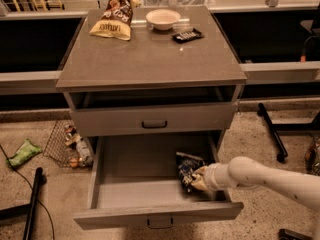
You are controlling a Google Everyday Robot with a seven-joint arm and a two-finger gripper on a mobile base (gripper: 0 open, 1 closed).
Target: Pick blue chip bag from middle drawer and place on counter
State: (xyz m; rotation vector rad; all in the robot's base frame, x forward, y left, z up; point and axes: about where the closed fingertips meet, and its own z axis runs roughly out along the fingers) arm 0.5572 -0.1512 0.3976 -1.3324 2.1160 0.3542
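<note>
Nearest, the cabinet's middle drawer (125, 214) stands pulled well out, its grey wood-grain front carrying a small dark pull handle (160, 223) at the centre. The robot's white arm (270, 176) reaches in over the drawer's right wall from the right of the cabinet, and the gripper (197, 179) sits low inside the drawer, near its front right corner. It is pressed against the blue chip bag (186, 165), which lies crumpled on the drawer floor at the right side, just behind the gripper; how wide the gripper stands, and whether it has hold of the bag, cannot be told. On the floor to the left of the cabinet sits a wire basket (65, 144) with a few packets in it, and further left lies a green wrapper (22, 152). Above the open drawer, the cabinet's upper drawer front (150, 119) is shut. The counter (150, 59) tops the cabinet. Along its far edge rest a yellow-and-brown chip bag (114, 14) at the left, a pale bowl (163, 19) in the middle, and a flat black candy bar (187, 34) just right of the bowl.
</note>
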